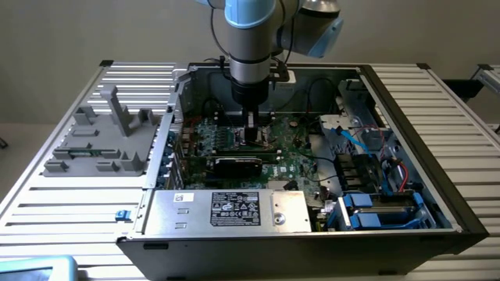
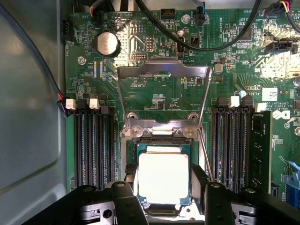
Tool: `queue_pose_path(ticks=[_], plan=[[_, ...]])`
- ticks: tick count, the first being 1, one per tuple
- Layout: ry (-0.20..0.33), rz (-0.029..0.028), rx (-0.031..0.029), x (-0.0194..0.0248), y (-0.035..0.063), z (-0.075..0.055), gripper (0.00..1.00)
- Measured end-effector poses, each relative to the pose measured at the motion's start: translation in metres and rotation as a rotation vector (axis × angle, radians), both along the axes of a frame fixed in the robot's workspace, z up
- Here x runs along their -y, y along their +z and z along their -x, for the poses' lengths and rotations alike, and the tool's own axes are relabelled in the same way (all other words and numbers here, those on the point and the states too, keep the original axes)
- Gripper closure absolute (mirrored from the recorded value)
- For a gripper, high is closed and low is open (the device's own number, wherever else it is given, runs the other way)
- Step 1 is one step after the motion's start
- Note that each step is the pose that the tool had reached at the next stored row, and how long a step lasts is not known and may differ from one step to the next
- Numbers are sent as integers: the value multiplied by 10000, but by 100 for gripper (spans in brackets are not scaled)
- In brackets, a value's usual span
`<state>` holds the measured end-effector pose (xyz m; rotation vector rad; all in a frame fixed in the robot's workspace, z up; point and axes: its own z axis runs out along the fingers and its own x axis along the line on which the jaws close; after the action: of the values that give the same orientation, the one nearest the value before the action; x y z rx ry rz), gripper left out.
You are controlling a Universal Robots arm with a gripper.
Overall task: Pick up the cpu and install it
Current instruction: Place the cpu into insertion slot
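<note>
- Wrist view: the cpu (image 2: 163, 178) is a flat square chip with a bright silvery top plate and a thin green rim.
- It lies level over the socket (image 2: 159, 133), square to its frame.
- The gripper (image 2: 164, 177) is partly closed on the cpu; its fingers (image 2: 131, 174) meet two opposite edges.
- The metal clamp frame (image 2: 162, 71) stands open, hinged at the socket.

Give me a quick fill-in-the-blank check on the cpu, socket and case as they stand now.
1. The cpu sits between the tool's two ____.
2. The socket's metal lid is swung ____.
3. The grey fixture lies to the exterior view's ____ of the case.
Missing words: fingers; open; left.
</note>
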<state>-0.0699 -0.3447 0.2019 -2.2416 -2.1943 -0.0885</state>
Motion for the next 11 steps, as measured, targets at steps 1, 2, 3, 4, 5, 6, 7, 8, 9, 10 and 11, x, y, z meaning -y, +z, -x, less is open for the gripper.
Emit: queue_pose_path(ticks=[1,2,3,4,5,6,7,8,9,10,11], plan=[[0,2,0,0,-2,0,46],[0,3,0,0,-4,0,46],[1,3,1,-1,-6,-1,46],[1,4,1,-1,-7,-2,46],[0,4,1,-1,-10,-2,46],[0,3,2,-1,-13,-2,46],[0,4,1,-1,-15,-2,46],[0,6,0,-1,-16,-2,46],[0,6,0,-1,-18,-2,46],[0,9,0,-1,-18,-2,46],[0,9,0,-1,-18,-2,46]])
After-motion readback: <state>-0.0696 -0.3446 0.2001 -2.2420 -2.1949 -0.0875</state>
